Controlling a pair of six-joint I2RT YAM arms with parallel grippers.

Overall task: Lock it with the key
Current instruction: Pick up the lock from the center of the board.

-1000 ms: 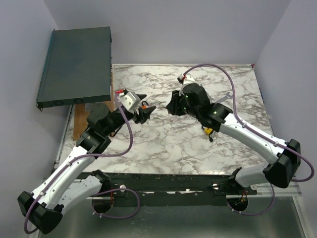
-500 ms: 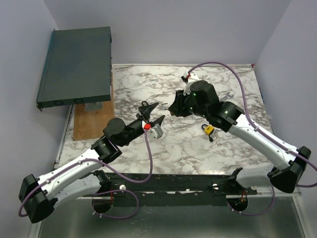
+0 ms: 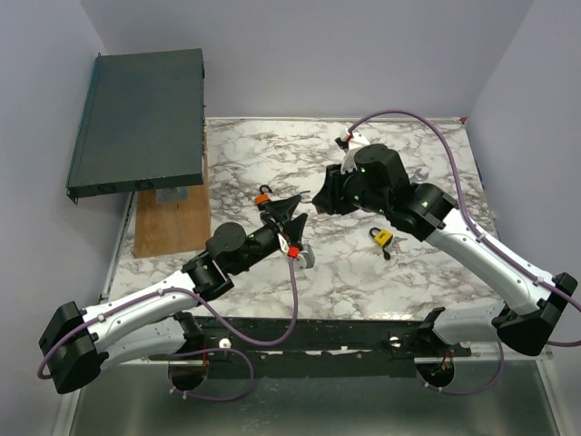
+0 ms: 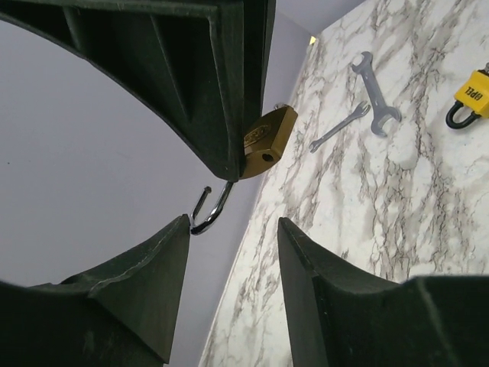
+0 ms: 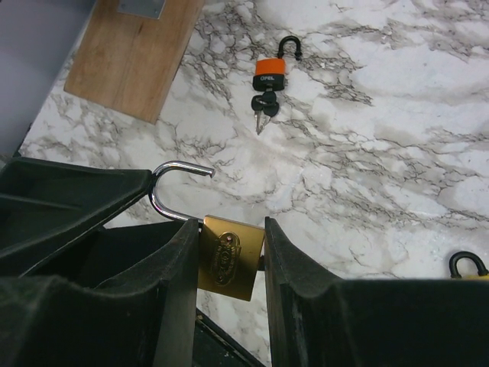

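Marbled worktop (image 5: 428, 92) is carrying the orange padlock (image 5: 267, 74) with its keys (image 5: 262, 105), lying well beyond the right arm's jaws, which are clamping the brass padlock (image 5: 228, 258) across its narrow edges, with the shackle (image 5: 170, 183) sticking out open. Opposite, the left arm's jaws are standing apart, framing that shackle. It is looking heavy, rigid and slick, so gripping the body seems soundest.

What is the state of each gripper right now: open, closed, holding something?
Left gripper: open, holding nothing.
Right gripper: closed on the brass padlock.
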